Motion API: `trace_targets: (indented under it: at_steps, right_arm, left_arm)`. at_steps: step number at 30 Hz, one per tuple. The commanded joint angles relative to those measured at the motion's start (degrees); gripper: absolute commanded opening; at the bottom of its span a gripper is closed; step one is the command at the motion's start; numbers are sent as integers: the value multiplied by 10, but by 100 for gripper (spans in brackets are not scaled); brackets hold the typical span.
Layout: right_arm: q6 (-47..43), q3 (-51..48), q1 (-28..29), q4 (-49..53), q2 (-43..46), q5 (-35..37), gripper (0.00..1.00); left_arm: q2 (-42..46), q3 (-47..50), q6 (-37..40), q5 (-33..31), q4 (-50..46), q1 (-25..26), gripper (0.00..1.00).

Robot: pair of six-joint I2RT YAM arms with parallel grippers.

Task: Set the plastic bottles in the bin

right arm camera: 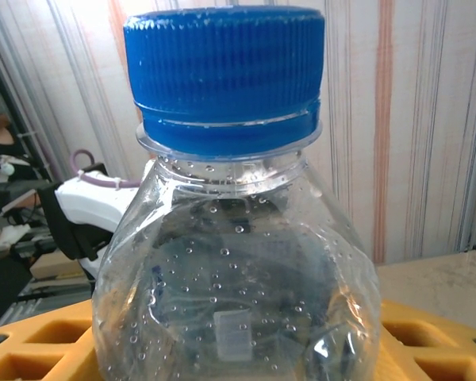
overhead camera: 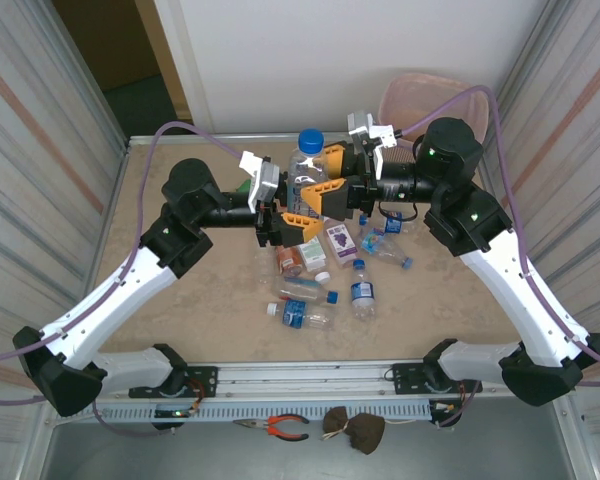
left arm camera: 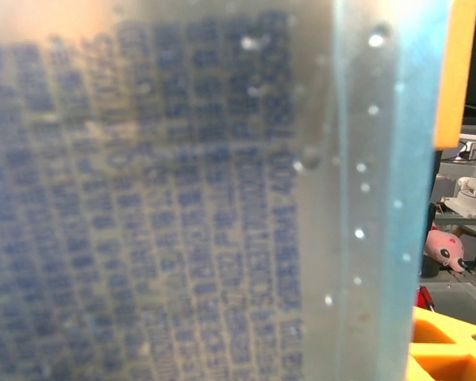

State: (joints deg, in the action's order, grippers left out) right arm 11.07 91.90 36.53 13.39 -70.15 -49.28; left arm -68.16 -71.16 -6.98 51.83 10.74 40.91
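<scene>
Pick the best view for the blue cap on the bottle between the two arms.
Right wrist: the cap sits close, sharp and side-on, ridges clear. Top external catches it small, from above. Left wrist has the bottle pressed up close, its label blurred.

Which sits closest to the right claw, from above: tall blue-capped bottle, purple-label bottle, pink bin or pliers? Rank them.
1. Tall blue-capped bottle, at the right claw itself.
2. Purple-label bottle, on the table just nearside.
3. Pink bin, far right corner.
4. Pliers, front ledge, left of centre.
</scene>
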Motion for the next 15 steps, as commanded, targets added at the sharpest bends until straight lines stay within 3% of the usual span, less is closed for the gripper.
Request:
trace_targets:
  at_steps: [1,7,15]
  right_arm:
    - [-6,18,3,-4,0,10,56]
    - [-10,19,4,-3,1,24,51]
    - [-34,43,-12,40,-4,86,52]
  left_arm:
    - [9,-12,21,-5,8,4,56]
    - [27,0,29,-28,5,4,68]
    - [60,15,54,-61,-38,4,75]
